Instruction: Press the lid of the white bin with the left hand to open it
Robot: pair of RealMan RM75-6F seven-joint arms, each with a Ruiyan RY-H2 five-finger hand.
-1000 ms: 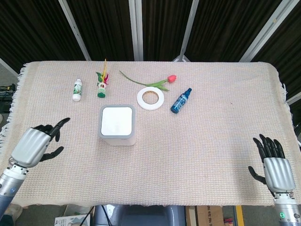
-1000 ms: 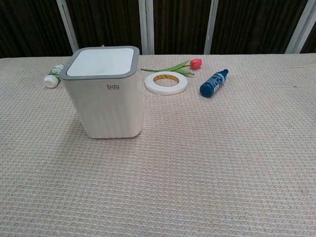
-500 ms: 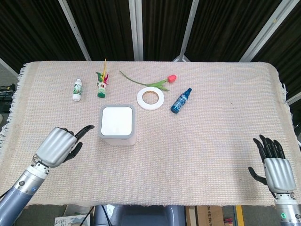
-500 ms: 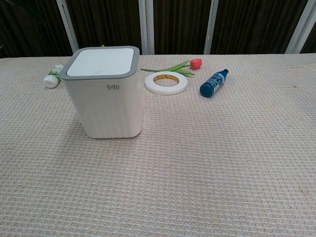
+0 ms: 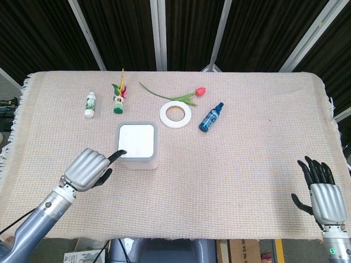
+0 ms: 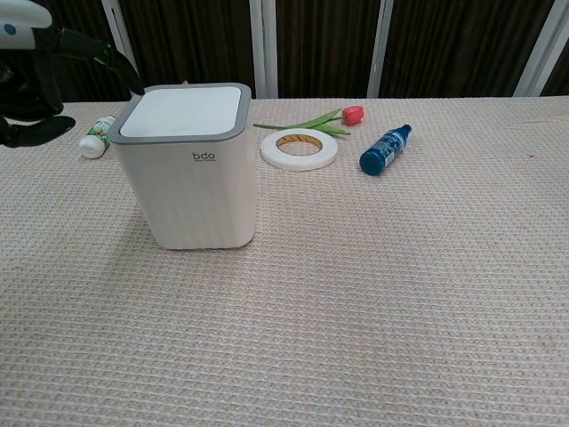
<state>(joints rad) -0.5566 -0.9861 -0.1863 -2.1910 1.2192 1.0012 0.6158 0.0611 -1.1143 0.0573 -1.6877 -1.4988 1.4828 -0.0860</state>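
Observation:
The white bin (image 5: 136,143) with a grey-rimmed lid (image 6: 182,111) stands upright left of the table's middle, and the lid is down. My left hand (image 5: 86,169) is just beside the bin's near left corner. Most of its fingers are curled in and one is stretched out, its tip at the lid's left edge. The chest view shows the left hand (image 6: 40,67) at the upper left, level with the lid; I cannot tell if the fingertip touches it. My right hand (image 5: 322,196) hovers at the near right table edge with its fingers spread, holding nothing.
Behind the bin lie a white bottle with a green label (image 5: 90,104), a green feathered toy (image 5: 118,102), a red tulip (image 5: 186,96), a white tape ring (image 5: 175,114) and a blue bottle (image 5: 211,116). A woven beige cloth (image 5: 247,153) covers the table.
My left hand has moved right from the table's left edge to the bin's near left corner, one finger pointing at the lid. It has come into the chest view. The right hand is still.

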